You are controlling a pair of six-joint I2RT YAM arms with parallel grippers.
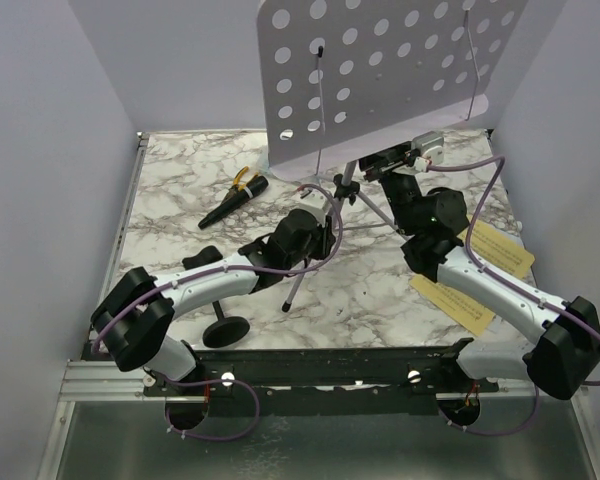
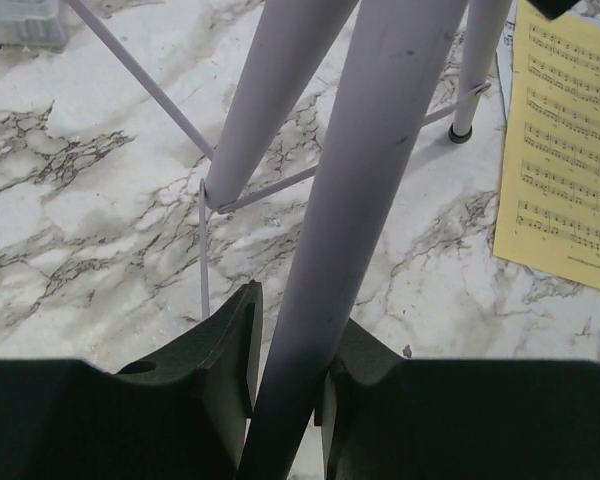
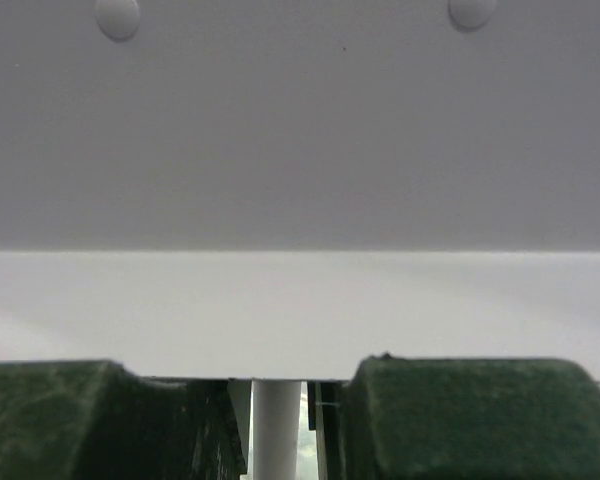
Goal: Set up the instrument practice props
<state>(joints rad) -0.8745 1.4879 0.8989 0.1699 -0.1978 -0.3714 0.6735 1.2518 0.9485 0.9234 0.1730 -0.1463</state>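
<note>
**Stand gripped at two points above marbled desk**

Contact was seen at the left jaws: their dark pads were set narrowly against both sides of one lilac tripod leg, which was held between them. The right jaws were likewise drawn in narrowly, closed about the pale post just beneath the underside of the perforated plate.

From above, the music stand was seen tilted, with its plate raised over the far half of the desk. One tripod foot was pointed toward the near edge, beside the left arm. Whether that foot touched the desk could not be told.

Another black-tipped foot was seen just beside a yellow page in the left wrist view. Two yellow sheet-music pages were laid flat on the right, partly covered by the right arm.

The black microphone was laid at the left, touching the yellow-handled pliers. The mic stand was placed near the front edge, partly hidden by the left arm. A corner of a clear plastic box was caught in the left wrist view.
</note>
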